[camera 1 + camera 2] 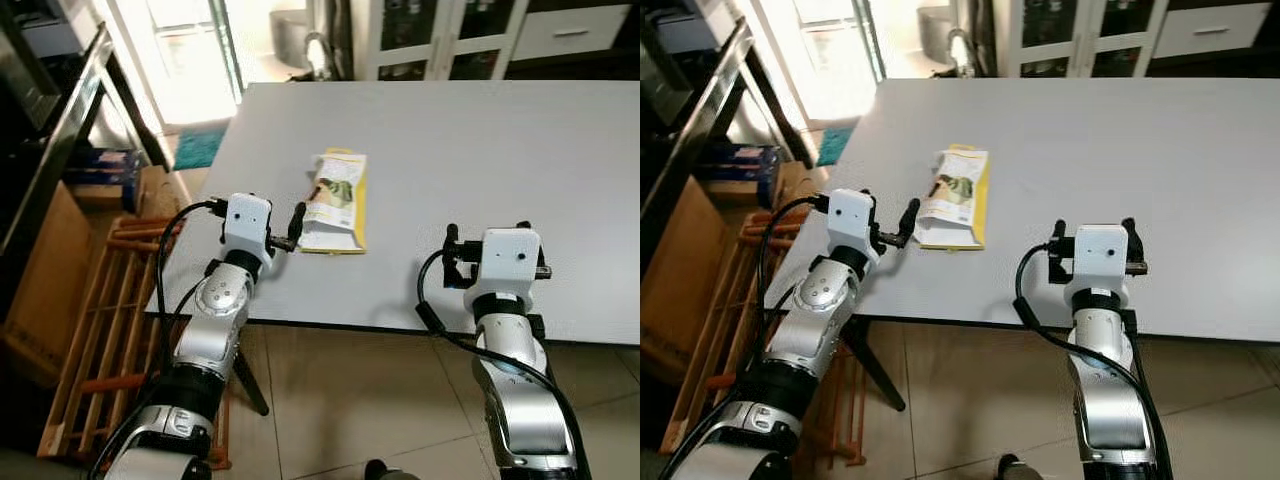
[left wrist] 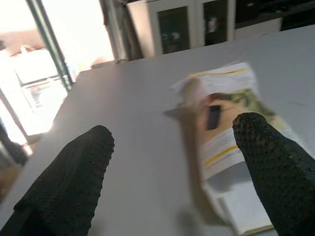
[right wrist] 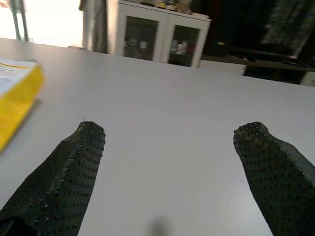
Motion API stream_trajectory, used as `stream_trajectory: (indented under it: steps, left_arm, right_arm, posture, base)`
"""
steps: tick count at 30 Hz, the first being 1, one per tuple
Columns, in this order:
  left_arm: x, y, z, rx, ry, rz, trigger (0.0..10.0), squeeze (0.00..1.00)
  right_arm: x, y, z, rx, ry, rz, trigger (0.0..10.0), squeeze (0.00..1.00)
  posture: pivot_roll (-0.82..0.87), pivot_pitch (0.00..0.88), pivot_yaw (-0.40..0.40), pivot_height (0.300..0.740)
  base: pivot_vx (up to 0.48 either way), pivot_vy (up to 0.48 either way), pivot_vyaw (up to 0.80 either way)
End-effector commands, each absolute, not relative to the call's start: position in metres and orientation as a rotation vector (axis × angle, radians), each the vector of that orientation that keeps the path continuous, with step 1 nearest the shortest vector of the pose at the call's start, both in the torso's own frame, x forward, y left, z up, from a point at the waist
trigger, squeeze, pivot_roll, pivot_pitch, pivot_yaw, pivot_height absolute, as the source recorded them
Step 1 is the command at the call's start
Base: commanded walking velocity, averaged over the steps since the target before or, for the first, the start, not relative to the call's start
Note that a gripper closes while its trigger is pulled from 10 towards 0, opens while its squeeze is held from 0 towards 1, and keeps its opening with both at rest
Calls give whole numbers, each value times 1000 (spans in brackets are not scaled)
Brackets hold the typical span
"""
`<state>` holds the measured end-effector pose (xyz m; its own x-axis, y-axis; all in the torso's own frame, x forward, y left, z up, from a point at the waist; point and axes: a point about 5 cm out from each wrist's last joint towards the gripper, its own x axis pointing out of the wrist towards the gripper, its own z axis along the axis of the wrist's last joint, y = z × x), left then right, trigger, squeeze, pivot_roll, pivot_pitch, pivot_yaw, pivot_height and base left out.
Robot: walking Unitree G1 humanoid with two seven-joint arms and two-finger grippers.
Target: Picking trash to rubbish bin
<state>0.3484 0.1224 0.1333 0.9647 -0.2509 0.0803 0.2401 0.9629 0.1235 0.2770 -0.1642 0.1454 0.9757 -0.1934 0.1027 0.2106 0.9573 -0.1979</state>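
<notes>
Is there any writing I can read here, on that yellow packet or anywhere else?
Yellow and white packet on the grey table: it bears printing and a picture, but too small and blurred to read in any view.
Left end effector, beside the packet: no readable markings.
No legible text anywhere.

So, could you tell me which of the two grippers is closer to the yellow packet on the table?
The left gripper: its open fingers sit right at the yellow packet. The right gripper, also open, is off to the side.
</notes>
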Motion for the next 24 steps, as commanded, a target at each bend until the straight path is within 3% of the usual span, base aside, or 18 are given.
stream_trajectory:
  steps: [1, 8, 17, 24]
  left_arm:
    - [351, 127, 136, 129, -89, -229, 10000, 0]
    - [348, 142, 134, 151, -69, -224, 10000, 0]
    - [332, 165, 152, 223, -124, -412, 10000, 0]
    - [318, 179, 157, 193, 16, -551, 10000, 0]
  right_arm:
    - [281, -161, 149, -181, -95, -193, 10000, 0]
    - [290, -158, 154, -149, -99, -166, 10000, 0]
    - [296, -156, 148, -72, -50, -128, 10000, 0]
    - [310, -151, 157, 21, -61, -29, 10000, 0]
  posture:
    - [-72, 65, 80, 740]
    - [-37, 115, 87, 740]
    - [25, 197, 90, 740]
    - [76, 253, 96, 740]
  base:
    - [0, 0, 0]
    - [0, 0, 0]
    - [0, 0, 0]
    - [0, 0, 0]
